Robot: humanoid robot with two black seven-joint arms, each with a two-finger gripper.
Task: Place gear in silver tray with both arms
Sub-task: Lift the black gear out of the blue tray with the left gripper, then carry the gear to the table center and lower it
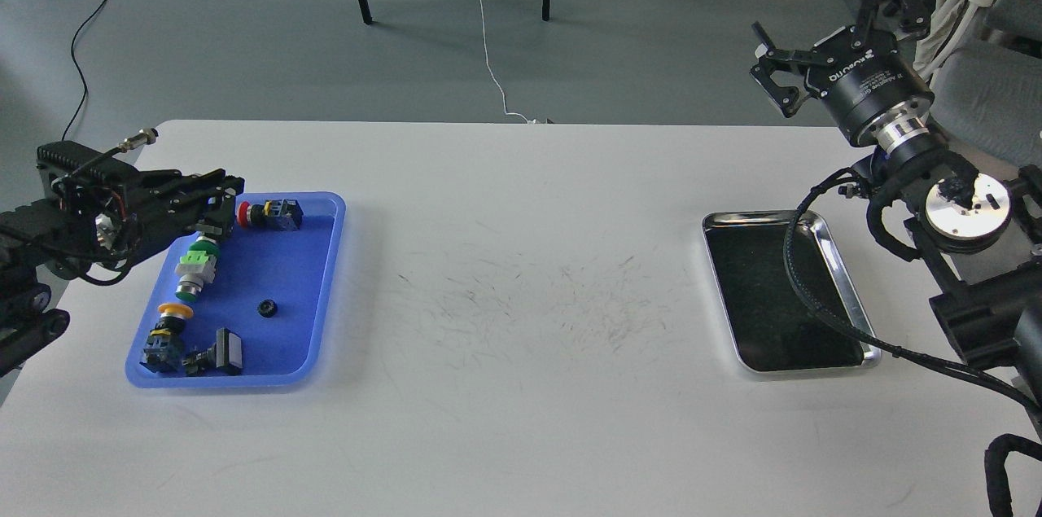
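Note:
The gear [265, 308] is a small black ring lying on the floor of the blue plastic tray [285, 265] at the left. My left gripper [221, 206] hovers over the tray's far left corner, well back from the gear; it is seen side-on and dark, so its fingers cannot be told apart. The silver tray [716, 273] sits empty at the right of the table, with my right arm's black cable crossing over it. My right gripper [818, 24] is open and empty, raised beyond the table's far right corner.
The blue tray also holds a red push button [264, 214], a green push button [195, 266], a yellow push button [167, 326] and a black part [221, 354]. A grey chair [989, 85] stands behind the right arm. The white table [521, 297] shows scuff marks at its middle.

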